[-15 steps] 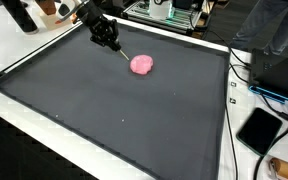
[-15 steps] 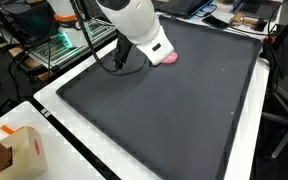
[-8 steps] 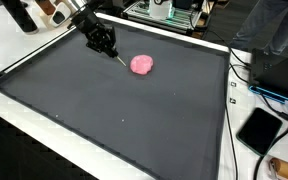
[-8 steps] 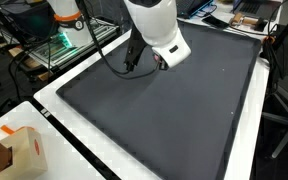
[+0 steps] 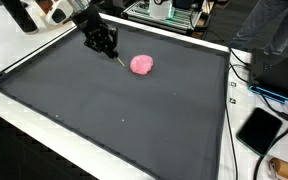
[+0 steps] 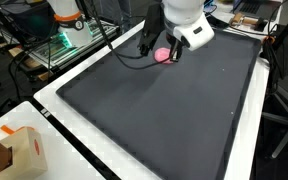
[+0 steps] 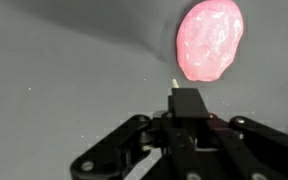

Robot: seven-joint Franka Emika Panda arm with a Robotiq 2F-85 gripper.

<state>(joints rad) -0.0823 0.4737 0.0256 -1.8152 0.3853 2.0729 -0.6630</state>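
Gripper (image 5: 110, 48): closed tight on a thin stick (image 5: 118, 58), low over the far part of the mat
Stick: slanting down out of the fingertips, pale tip (image 7: 172, 79) just short of the pink lump; contact with the mat cannot be told
Pink lump (image 5: 141, 64): lying on the dark mat (image 5: 134, 125), just beside the stick's tip; in the wrist view (image 7: 210, 38) above and right of the gripper (image 7: 189, 108)
Occlusion: in an exterior view, pink lump (image 6: 161, 55) partly hidden behind the gripper (image 6: 168, 50)
Mat: flat on a white table (image 5: 24, 62), covering most of it
Surroundings: dark phone (image 5: 259, 128) on the table past the mat's edge; cardboard box (image 6: 19, 150) well apart from the gripper
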